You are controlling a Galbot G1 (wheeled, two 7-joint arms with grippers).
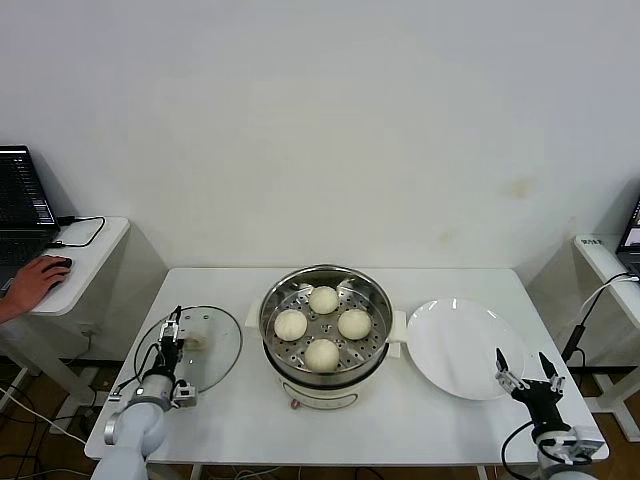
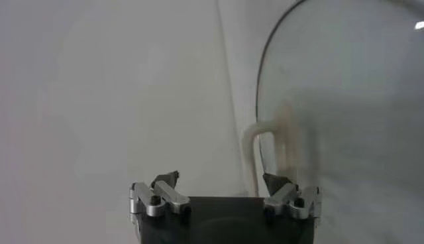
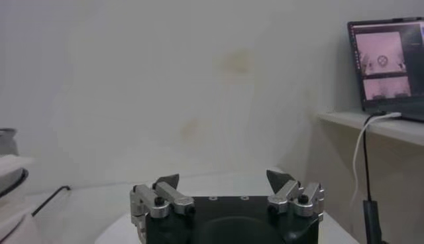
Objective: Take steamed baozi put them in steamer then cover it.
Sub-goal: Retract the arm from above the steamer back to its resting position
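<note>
Several cream-white steamed baozi [image 1: 323, 299] lie on the perforated tray inside the shiny steamer [image 1: 300, 388] at the table's middle. The cover [image 1: 215, 360], a clear glass lid with a cream handle [image 1: 194, 336], lies flat on the table left of the steamer. My left gripper [image 1: 170, 335] is open over the cover, close to the handle. In the left wrist view the glass cover [image 2: 344, 99] and its handle [image 2: 255, 152] stand just beyond the open left gripper [image 2: 220, 178]. My right gripper [image 1: 522, 368] [image 3: 223, 178] is open and empty at the near right.
A flat white plate [image 1: 460, 345] lies right of the steamer, under the right gripper. A side table with a laptop [image 1: 20, 200] and a person's hand [image 1: 35, 280] is at the far left. Another side table [image 1: 610, 260] with a laptop [image 3: 387, 63] and cables stands right.
</note>
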